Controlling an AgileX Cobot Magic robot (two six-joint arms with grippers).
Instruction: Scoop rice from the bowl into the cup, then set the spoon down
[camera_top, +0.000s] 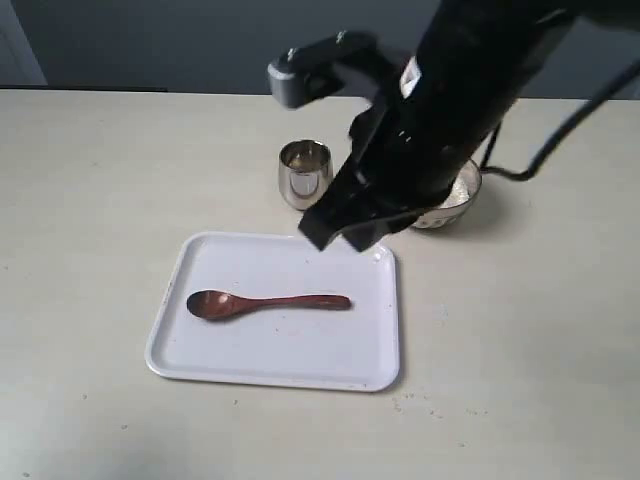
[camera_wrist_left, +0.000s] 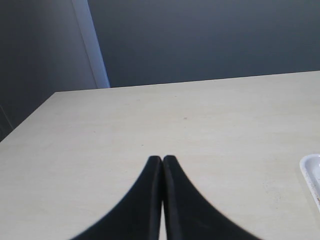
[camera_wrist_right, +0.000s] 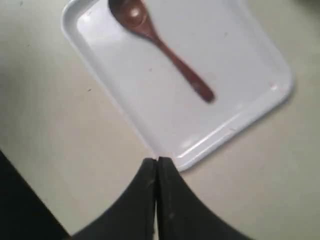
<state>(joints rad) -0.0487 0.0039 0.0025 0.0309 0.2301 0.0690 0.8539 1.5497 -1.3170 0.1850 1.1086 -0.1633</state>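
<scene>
The dark reddish-brown wooden spoon (camera_top: 268, 303) (camera_wrist_right: 161, 46) lies flat on the white tray (camera_top: 340, 350) (camera_wrist_right: 150, 100), its oval end to the left. My right gripper (camera_top: 325, 236) (camera_wrist_right: 157, 161) hangs above the tray's far right corner, shut and holding nothing. The steel cup (camera_top: 304, 172) stands behind the tray. The steel bowl (camera_top: 455, 203) with white rice (camera_top: 464, 187) sits to the cup's right, mostly hidden behind my right arm. My left gripper (camera_wrist_left: 162, 159) is shut and empty over bare table; the exterior view does not show it.
A black cable (camera_top: 570, 125) runs from the right arm over the table's back right. A few stray grains (camera_top: 425, 405) lie near the tray's front right corner. A tray corner (camera_wrist_left: 312, 177) shows at the left wrist view's edge.
</scene>
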